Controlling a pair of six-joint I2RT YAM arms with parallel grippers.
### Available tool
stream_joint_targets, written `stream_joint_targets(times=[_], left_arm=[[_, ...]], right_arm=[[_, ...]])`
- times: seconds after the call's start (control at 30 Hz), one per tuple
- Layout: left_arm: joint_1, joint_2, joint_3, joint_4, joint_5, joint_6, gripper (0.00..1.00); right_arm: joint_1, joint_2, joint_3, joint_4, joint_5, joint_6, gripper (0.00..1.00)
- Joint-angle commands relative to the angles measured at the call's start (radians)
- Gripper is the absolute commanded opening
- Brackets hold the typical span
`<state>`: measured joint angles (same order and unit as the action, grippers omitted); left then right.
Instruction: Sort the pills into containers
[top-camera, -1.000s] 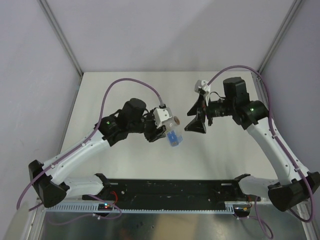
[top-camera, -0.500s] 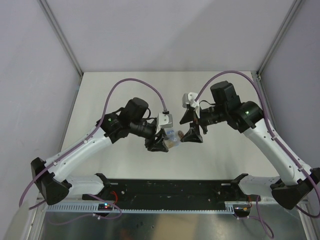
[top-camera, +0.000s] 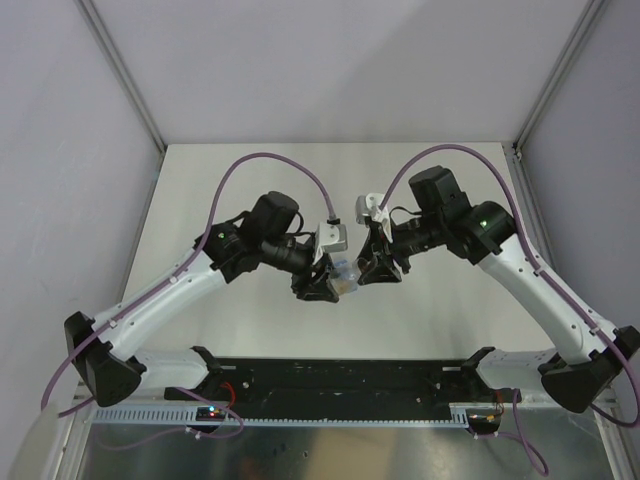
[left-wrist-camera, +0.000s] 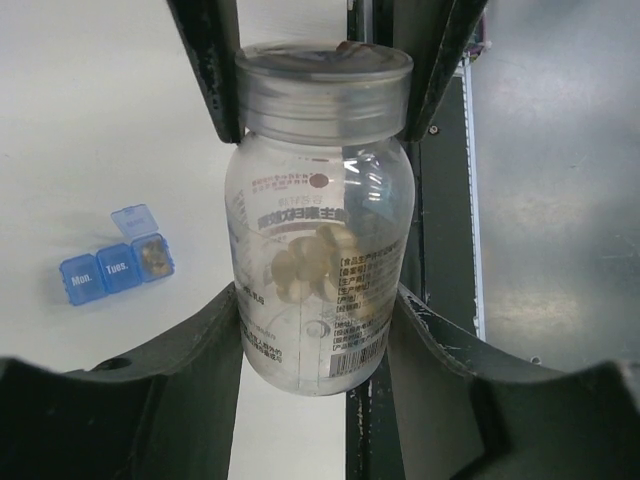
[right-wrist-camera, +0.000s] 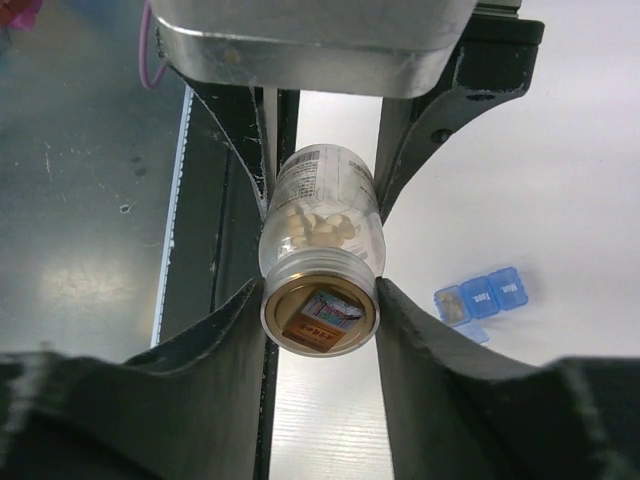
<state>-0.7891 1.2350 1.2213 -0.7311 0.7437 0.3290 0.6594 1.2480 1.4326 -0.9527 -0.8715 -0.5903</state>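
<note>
Spill risk at uncapping
Your left claw (left-wrist-camera: 318, 295) grips the bottle (left-wrist-camera: 318, 200), right claw (right-wrist-camera: 320, 290) clamps its lid (right-wrist-camera: 320, 318); containers (left-wrist-camera: 100, 272) with pills (left-wrist-camera: 153, 257) lie on the table (left-wrist-camera: 100, 120) beneath the bottle. Twist unevenly and you may spill.

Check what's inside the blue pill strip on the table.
The blue strip has one end compartment open, holding orange-brown pills. Its parts marked Mon. and Tues. are shut, so what is in them cannot be seen.

Left arm (top-camera: 160, 297), right arm (top-camera: 545, 300): white and black
White links, black joints and bases, purple cables (top-camera: 262, 156), green lights (top-camera: 217, 238), black left gripper (left-wrist-camera: 315, 300) and right gripper (right-wrist-camera: 320, 300).
</note>
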Motion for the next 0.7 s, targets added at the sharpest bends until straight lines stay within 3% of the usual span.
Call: stream_joint_targets(times=[0.0,0.3,0.5,0.67], left_arm=[[0.007,0.009,0.042,0.007,-0.009,-0.009,0.00],[0.006,0.013,0.063,0.043,-0.208,-0.056,0.00],[-0.056,-0.012,0.031,0.163,-0.574,-0.104,0.00],[-0.195,-0.012,-0.036,0.250,-0.928,-0.052,0.00]], right_arm=[[-0.003,0.017,0.017,0.016,-0.042,0.018,0.35],[-0.065,0.091,-0.014,0.106,-0.124,0.189,0.14],[-0.125,0.196,-0.024,0.222,-0.156,0.383,0.11],[-0.195,0.334,-0.024,0.327,-0.295,0.577,0.15]])
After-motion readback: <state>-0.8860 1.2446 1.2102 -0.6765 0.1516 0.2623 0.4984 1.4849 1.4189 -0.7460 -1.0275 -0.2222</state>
